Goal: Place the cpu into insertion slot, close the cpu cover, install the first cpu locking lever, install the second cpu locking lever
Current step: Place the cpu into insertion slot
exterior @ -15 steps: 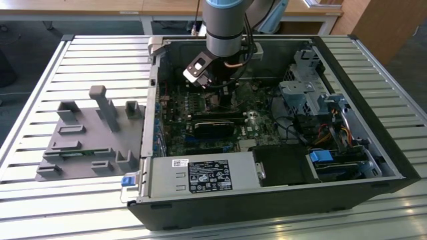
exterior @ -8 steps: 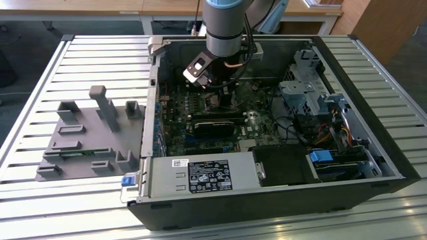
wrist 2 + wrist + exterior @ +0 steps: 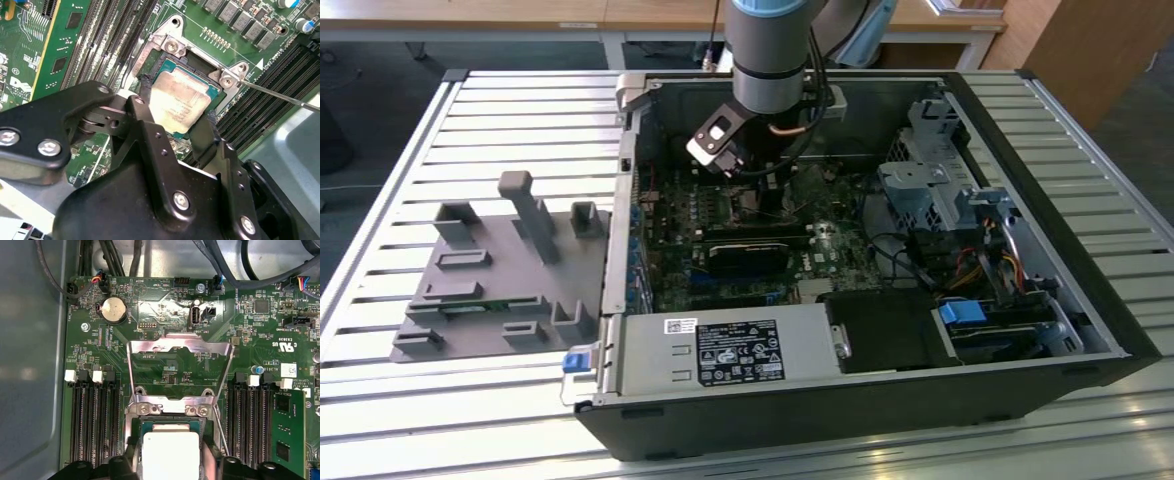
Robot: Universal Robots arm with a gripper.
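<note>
The cpu point(image 3: 179, 102) is a pale silvery square chip lying in or just over the insertion slot point(image 3: 199, 64), with its teal edge showing along two sides. My gripper point(image 3: 177, 107) straddles it, the black fingers point(image 3: 144, 97) open on either side of it. In the first wrist view the cpu point(image 3: 170, 452) sits between my gripper point(image 3: 170, 462) fingers, and the cpu cover point(image 3: 180, 346) stands flipped open beyond its hinge. A thin locking lever point(image 3: 221, 405) runs beside the slot. In the exterior view my gripper point(image 3: 767, 195) reaches down into the computer case point(image 3: 1014, 330).
Long black memory slots point(image 3: 95, 415) flank the socket on both sides, and a green card point(image 3: 55, 55) stands close by. The case holds a power supply point(image 3: 720, 350), a drive cage point(image 3: 934, 190) and cables. A grey fixture plate point(image 3: 494, 270) lies on the exterior view's left of the slatted table.
</note>
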